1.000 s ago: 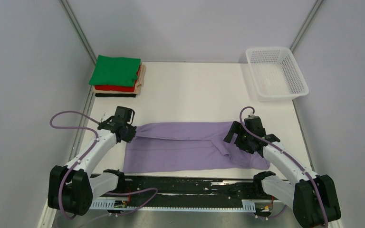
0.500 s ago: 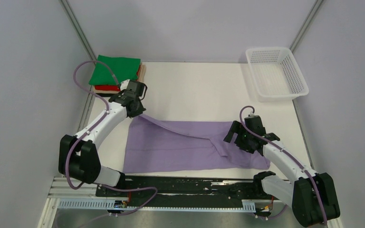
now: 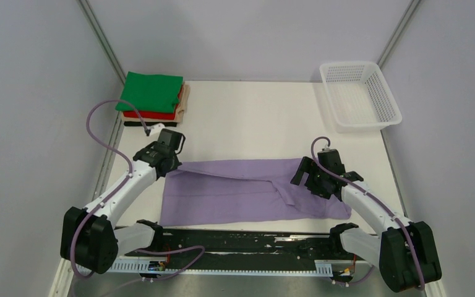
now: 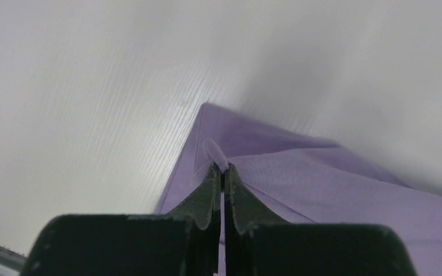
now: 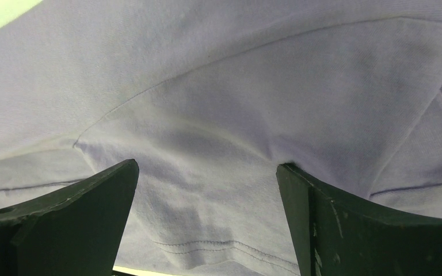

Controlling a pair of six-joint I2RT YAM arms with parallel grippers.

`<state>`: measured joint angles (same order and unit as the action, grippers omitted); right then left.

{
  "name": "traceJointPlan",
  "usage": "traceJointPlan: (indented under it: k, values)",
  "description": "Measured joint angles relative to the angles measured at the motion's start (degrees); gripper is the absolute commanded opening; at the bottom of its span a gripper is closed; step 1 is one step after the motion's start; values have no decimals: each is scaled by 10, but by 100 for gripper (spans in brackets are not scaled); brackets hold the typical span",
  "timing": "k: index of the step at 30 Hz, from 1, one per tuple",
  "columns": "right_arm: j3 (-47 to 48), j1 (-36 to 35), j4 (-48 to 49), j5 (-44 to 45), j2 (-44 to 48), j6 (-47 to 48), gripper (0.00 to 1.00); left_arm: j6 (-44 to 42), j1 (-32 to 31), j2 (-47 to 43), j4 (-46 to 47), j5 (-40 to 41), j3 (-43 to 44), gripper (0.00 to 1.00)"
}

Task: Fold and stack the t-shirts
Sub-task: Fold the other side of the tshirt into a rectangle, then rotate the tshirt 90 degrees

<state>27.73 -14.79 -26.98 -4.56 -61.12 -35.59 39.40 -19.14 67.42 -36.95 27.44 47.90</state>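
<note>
the soft lavender-purple short-sleeved t-shirt (image 3: 222,198) lies flat across the lower middle of the top view, on the white table (image 3: 253,117). its long axis runs left to right between the two arms. the left gripper (image 4: 221,168) is at the shirt's upper left corner, jaws pressed together on a small nip of the hem, and the cloth peaks up toward it. that arm reaches in from the lower left, wrist tipped down onto the corner. the right gripper (image 3: 305,178) hangs over the shirt's right part by the sleeve creases. its jaws are spread wide and hold nothing; whether the tips touch the cloth i cannot tell. the stack of folded cloth shirts (image 3: 151,99), green on top, sits in the upper left, well apart from the spread shirt and nearer the left arm. the next fold likely depends on laying the pinched corner down across that long axis and letting it go near the shirt's upper left.
</note>
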Motion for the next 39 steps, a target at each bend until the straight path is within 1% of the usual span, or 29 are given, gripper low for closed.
traceJointPlan:
  k: [1, 2, 3, 6, 8, 9, 10, 11, 12, 13, 14, 16, 19, 21, 24, 26, 29, 33, 37, 39]
  values:
    - [1, 0, 0, 0, -1, 0, 100, 6, 0, -5, 0, -2, -16, 10]
    - [1, 0, 0, 0, -2, 1, 100, 13, 0, -11, -2, -4, -31, 12]
    - [1, 0, 0, -1, -3, 1, 100, 21, 0, -19, -5, -5, -47, 16]
    - [2, 0, 0, -1, -3, 2, 100, 50, 0, -39, -20, -5, -84, 34]
    - [2, 0, 0, -1, -3, 2, 100, 71, 0, -43, -37, -1, -97, 58]
    - [2, 0, 0, -3, -3, 2, 100, 80, 0, -43, -47, 2, -99, 66]
    - [2, 0, 0, -3, -3, 2, 100, 93, 0, -43, -57, 7, -100, 77]
    - [2, 0, 0, -4, -2, 2, 100, 107, 0, -43, -68, 15, -99, 83]
    - [2, 0, 0, -5, -2, 3, 100, 119, 0, -43, -80, 21, -97, 94]
    - [2, 1, 0, -5, -1, 3, 100, 125, 0, -43, -91, 25, -94, 97]
    - [2, 1, -1, -7, 2, 3, 100, 132, 0, -43, -104, 29, -87, 99]
    - [2, 1, -3, -10, 9, 3, 100, 140, 1, -47, -119, 31, -67, 100]
    - [2, 1, -5, -17, 31, 3, 100, 130, 1, -63, -108, 6, -41, 100]
    - [2, 1, -6, -23, 48, 3, 100, 116, 1, -73, -76, -42, -31, 100]
    - [3, 2, -11, -31, 73, -1, 100, 96, 1, -66, -6, -137, -34, 100]
    - [4, 2, -12, -37, 84, -11, 100, 86, 1, -41, 58, -211, -44, 100]
    - [4, 2, -14, -50, 86, -27, 100, 75, 1, 28, 129, -303, -62, 100]
    - [3, 2, -16, -57, 62, -50, 100, 63, 0, 96, 155, -346, -85, 100]
    - [3, 6, -10, -51, -8, -66, 100, 56, 1, 100, 180, -353, -103, 100]
    - [22, 13, 1, -54, -51, -73, 100, 56, 2, 94, 191, -355, -112, 100]
